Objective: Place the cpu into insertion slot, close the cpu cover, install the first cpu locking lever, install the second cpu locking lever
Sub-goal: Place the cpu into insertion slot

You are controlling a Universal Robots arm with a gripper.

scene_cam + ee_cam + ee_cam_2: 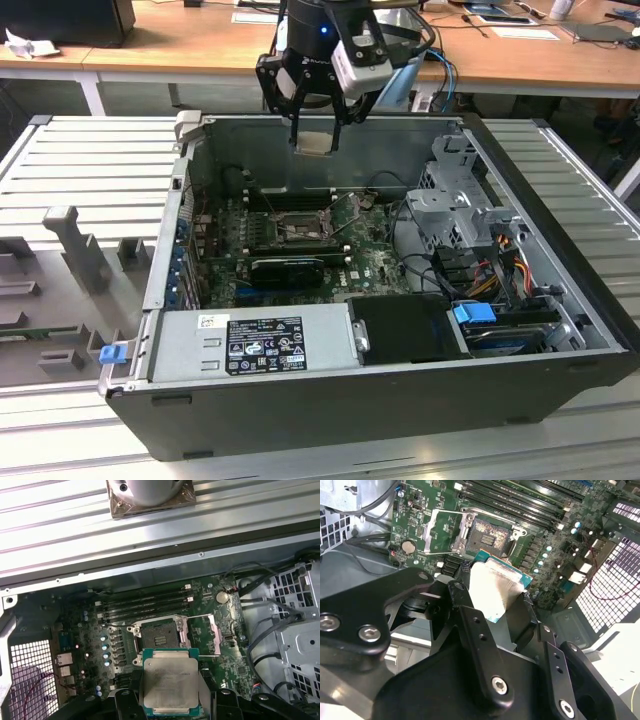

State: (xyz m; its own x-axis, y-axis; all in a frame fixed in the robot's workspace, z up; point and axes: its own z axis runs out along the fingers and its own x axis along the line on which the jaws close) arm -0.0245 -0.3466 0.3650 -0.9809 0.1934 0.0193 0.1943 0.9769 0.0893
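Scene: An open computer case (350, 415) lies on its side on a ribbed metal surface (90, 160). In the exterior view a wooden desk (200, 45) stands behind it at 12 o'clock.
Arm: The black robot arm (320, 45) hangs over the case's 12 o'clock wall in the exterior view.
Chip: The square chip (169, 680), with a pale metal face, is held flat in the air above the green board (372, 250), apart from the socket. In the exterior view it sits at 12 o'clock from the socket.
Jaws: Spread wide around the chip, with a black finger (461, 600) pressed to each of two opposite edges.
Socket: The dark square socket (159, 637), rimmed in silvery metal, lies open on the board with its contact field exposed.
Cover: The thin silvery cover frame (183, 631) is swung up off the socket. It stands on the side nearer the coin battery (222, 597).
Memory slots: Long black memory slots (145, 602) run alongside the socket, between it and the case wall.
Card: In the exterior view a long black expansion card (288, 268) lies at 6 o'clock from the socket.
Power supply: In the exterior view a grey labelled power supply (250, 345) fills the case's 6 to 7 o'clock corner.
Drive cage: In the exterior view a metal drive cage (460, 200) with loose cables sits at 3 o'clock.
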